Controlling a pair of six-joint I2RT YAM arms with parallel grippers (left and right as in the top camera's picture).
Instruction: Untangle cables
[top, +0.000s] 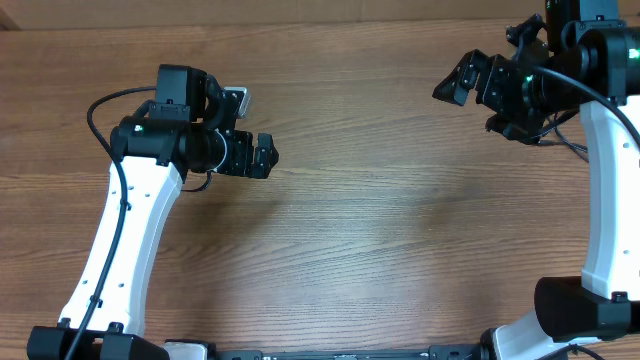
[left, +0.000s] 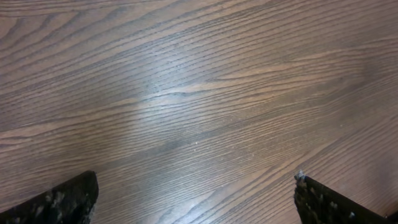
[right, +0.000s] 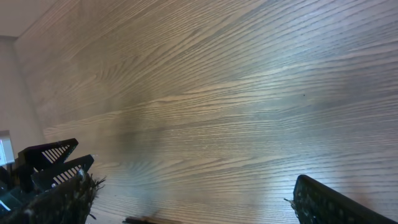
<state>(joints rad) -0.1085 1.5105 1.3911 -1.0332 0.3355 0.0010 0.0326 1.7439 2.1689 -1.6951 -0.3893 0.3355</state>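
Cables show over the wooden table (top: 380, 230) in the overhead view. My left gripper (top: 266, 156) hovers at the left of the table, pointing right. In the left wrist view the left gripper (left: 196, 177) is open, with only bare wood between its black fingers (left: 68, 199). My right gripper (top: 467, 108) is at the far right, raised and pointing left. In its own view the right gripper (right: 193, 180) is open and holds nothing. A thin dark strip (right: 143, 219) crosses the bottom edge of that view; I cannot tell what it is.
Thin black wires (top: 565, 142) loop beside the right arm (top: 605, 200); whether they belong to the arm I cannot tell. The white left arm (top: 125, 240) slants up from the front left. A black ribbed part (right: 46, 158) sits at the right wrist view's left edge.
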